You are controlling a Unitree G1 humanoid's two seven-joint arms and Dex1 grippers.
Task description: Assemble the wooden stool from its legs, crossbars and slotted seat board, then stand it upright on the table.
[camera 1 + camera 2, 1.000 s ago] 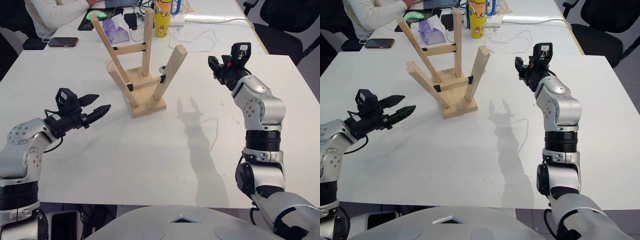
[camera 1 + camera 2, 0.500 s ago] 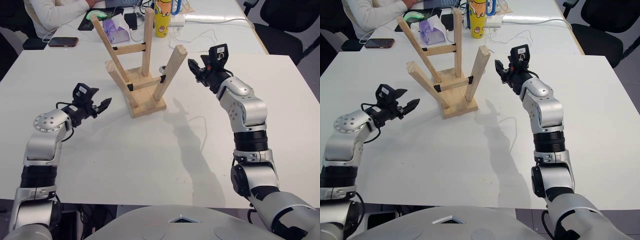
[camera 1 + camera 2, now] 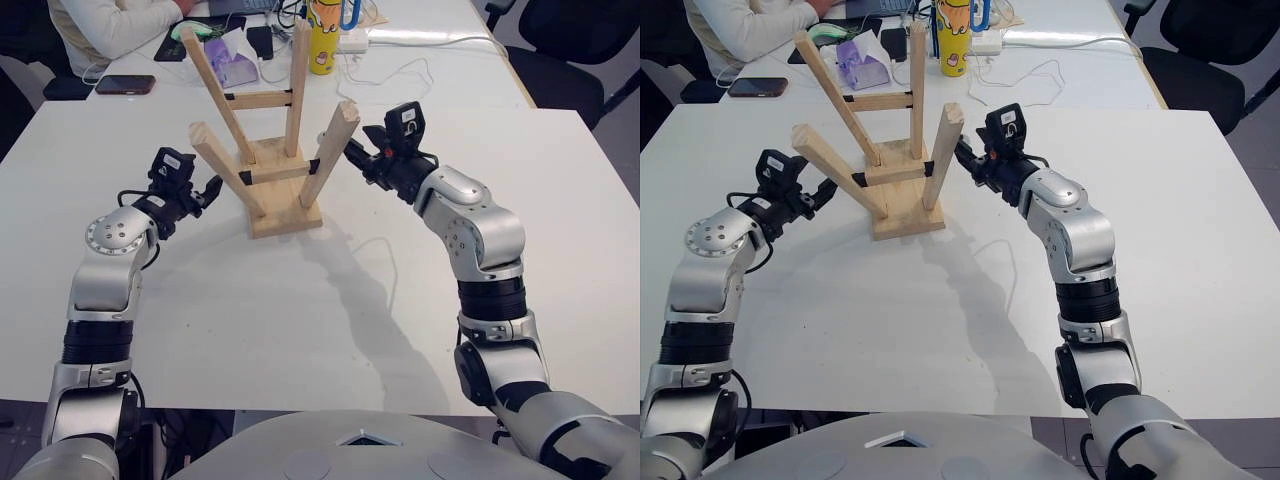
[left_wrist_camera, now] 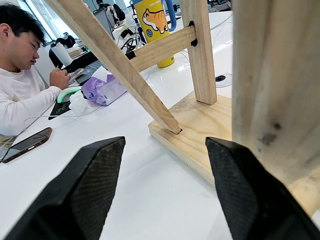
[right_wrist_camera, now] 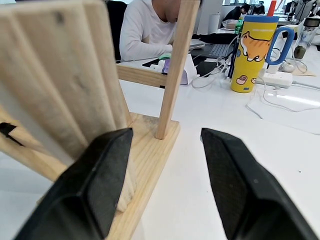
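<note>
The wooden stool [image 3: 283, 206] rests upside down on the white table [image 3: 300, 320], seat board down and legs and crossbars pointing up. My left gripper [image 3: 208, 190] is open at the near left leg [image 3: 226, 180], about halfway up. In the left wrist view that leg [image 4: 272, 85] rises behind one of the fingers [image 4: 92, 195]. My right gripper [image 3: 357, 156] is open beside the right leg [image 3: 332, 152], just below its top end. The right wrist view has this leg [image 5: 65, 85] beside one of the fingers [image 5: 100, 185], outside the gap.
Behind the stool stand a yellow mug [image 3: 322, 40] and a purple tissue pack [image 3: 232, 62], with a phone [image 3: 126, 84] and white cables [image 3: 400, 70] nearby. A person sits at the far left corner. The near half of the table is bare.
Both grippers have closed in on the stool from either side. The stool has shifted slightly to the left, its right leg now less tilted.
</note>
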